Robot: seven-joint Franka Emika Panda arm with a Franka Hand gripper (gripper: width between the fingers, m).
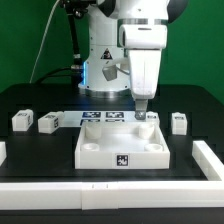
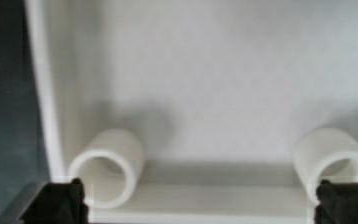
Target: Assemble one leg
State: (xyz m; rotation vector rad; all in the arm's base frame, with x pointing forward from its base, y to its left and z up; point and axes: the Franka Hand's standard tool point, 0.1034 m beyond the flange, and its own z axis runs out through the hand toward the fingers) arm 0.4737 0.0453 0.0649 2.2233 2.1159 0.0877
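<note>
At the exterior view's left a first spare leg (image 1: 20, 120) and a second spare leg (image 1: 47, 122) stand side by side on the black table (image 1: 30, 95). The marker board (image 1: 100, 117) lies just behind the white tray (image 1: 95, 158). Above the tray's far corner on the exterior view's right hangs the gripper (image 1: 143, 110) – just right of its fingertips sits what looks like the leg (image 1: 143, 119), partly hidden. In the wrist view the black fingertips (image 2: 60, 200) stand wide apart, nothing visibly clamped between them – only the tray's floor and two rounded sockets (image 2: 114, 165). A third spare leg (image 1: 178, 122) stands further right.
</note>
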